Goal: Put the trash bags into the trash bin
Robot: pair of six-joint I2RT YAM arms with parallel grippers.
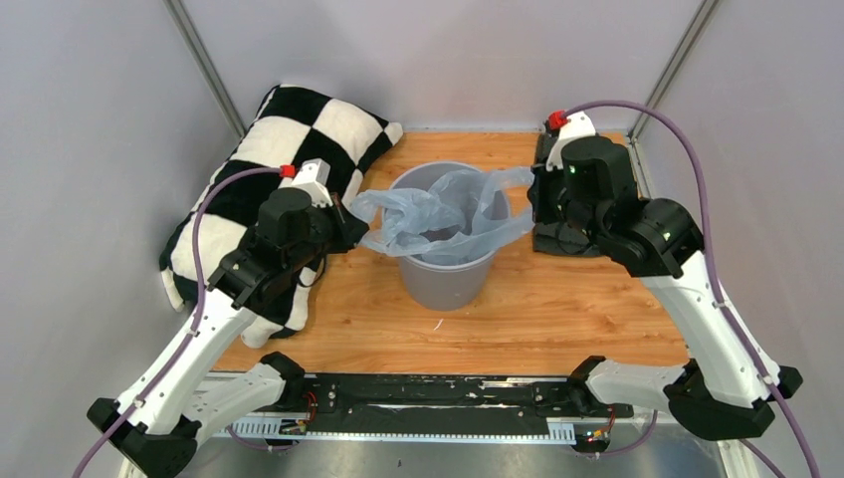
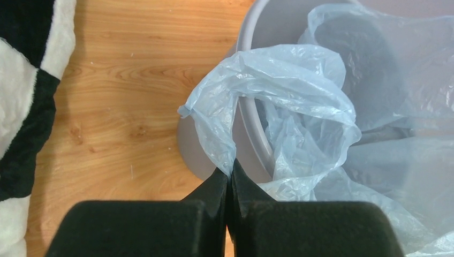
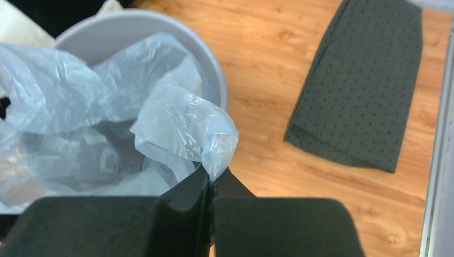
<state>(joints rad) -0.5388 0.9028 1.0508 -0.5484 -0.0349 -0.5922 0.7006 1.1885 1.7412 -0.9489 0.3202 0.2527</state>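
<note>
Wood-grain counter (image 1: pixel 557 319), orange-brown, closed in by pale walls at the back and sides. Near the middle, upright with its base on the wood: round light grey trash bin (image 1: pixel 445 282). Along the left side, from the far corner toward the near edge: black-and-white checkered pillow (image 1: pixel 299 129), leaning against the left wall. Right of the bin and apart from it, close to the right edge: folded dark grey dotted cloth (image 3: pixel 358 91), flat on the wood. Just in front of the bin: small white fleck (image 1: pixel 435 324).
</note>
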